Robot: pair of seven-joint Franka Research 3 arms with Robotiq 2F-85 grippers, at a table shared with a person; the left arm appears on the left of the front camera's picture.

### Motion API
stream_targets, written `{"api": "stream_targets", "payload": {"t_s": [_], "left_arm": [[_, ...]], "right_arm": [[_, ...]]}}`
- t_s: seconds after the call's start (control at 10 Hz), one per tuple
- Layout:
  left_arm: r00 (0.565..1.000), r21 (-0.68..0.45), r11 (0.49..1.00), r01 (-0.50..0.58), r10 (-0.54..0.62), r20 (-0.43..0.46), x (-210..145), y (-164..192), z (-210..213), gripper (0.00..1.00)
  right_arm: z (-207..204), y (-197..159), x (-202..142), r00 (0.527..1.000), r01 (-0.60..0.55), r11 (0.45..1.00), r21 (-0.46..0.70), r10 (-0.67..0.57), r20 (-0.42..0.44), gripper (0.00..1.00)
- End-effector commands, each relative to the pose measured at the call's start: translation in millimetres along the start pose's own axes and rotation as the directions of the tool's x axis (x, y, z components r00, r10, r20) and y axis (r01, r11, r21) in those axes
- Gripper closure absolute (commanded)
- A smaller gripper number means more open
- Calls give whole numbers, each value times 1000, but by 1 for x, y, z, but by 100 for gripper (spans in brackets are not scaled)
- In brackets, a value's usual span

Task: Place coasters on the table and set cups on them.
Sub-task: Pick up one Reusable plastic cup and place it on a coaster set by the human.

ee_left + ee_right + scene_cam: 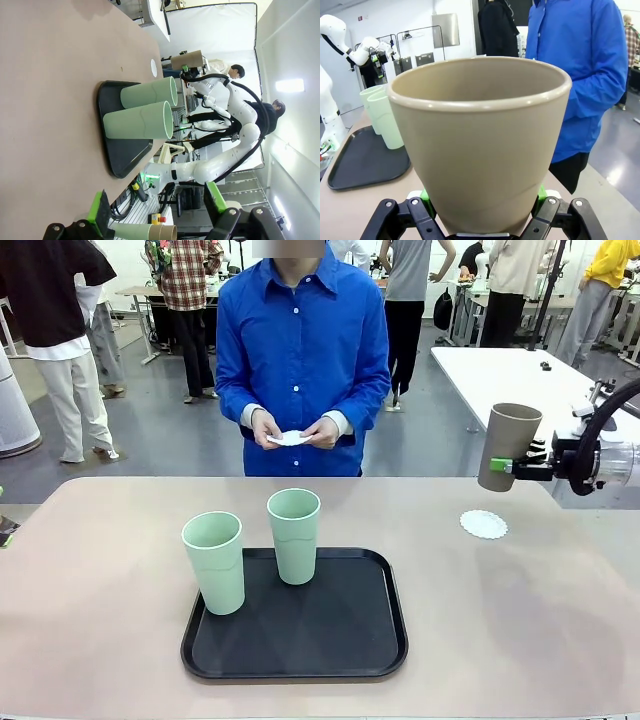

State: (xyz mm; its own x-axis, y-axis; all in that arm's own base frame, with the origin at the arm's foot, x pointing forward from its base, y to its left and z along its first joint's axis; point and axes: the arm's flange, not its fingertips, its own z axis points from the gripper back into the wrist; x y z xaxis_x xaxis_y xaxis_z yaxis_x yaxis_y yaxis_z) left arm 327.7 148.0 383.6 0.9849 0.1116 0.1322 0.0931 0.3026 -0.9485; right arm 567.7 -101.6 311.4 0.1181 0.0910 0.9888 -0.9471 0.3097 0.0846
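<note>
Plainly, brown cup (512, 435) clamped in R gripper (512, 468).

mint green cups (214, 562) (294, 535): 2 | brown cup (508, 445): 1 | coasters (484, 524) (291, 438): 2 | black tray (300, 635): 1

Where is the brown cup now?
Front view: the brown cup hangs in the right gripper, in the air near the coaster on the right side of the table.

black rectangular tray (345, 635), rounded corners, centre foreground. person in blue buttoned shirt (300, 350) standing at far side. white table (500, 370) back right. bystanders beyond.
</note>
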Motion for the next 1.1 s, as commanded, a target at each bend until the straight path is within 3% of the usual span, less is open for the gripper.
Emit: {"api": "stream_targets", "payload": {"t_s": [0.0, 0.5, 1.0], "left_arm": [[1000, -11, 1000, 6, -6, 8, -1, -1, 1, 0], [1000, -11, 1000, 6, -6, 8, -1, -1, 1, 0], [1000, -11, 1000, 6, -6, 8, -1, -1, 1, 0]], "right_arm": [[1, -11, -11, 1000, -9, 998, 55, 10, -19, 19], [-4, -12, -45, 999, 4, 991, 135, 3, -50, 19], [-8, -13, -58, 999, -34, 979, 201, 37, -11, 19]]}}
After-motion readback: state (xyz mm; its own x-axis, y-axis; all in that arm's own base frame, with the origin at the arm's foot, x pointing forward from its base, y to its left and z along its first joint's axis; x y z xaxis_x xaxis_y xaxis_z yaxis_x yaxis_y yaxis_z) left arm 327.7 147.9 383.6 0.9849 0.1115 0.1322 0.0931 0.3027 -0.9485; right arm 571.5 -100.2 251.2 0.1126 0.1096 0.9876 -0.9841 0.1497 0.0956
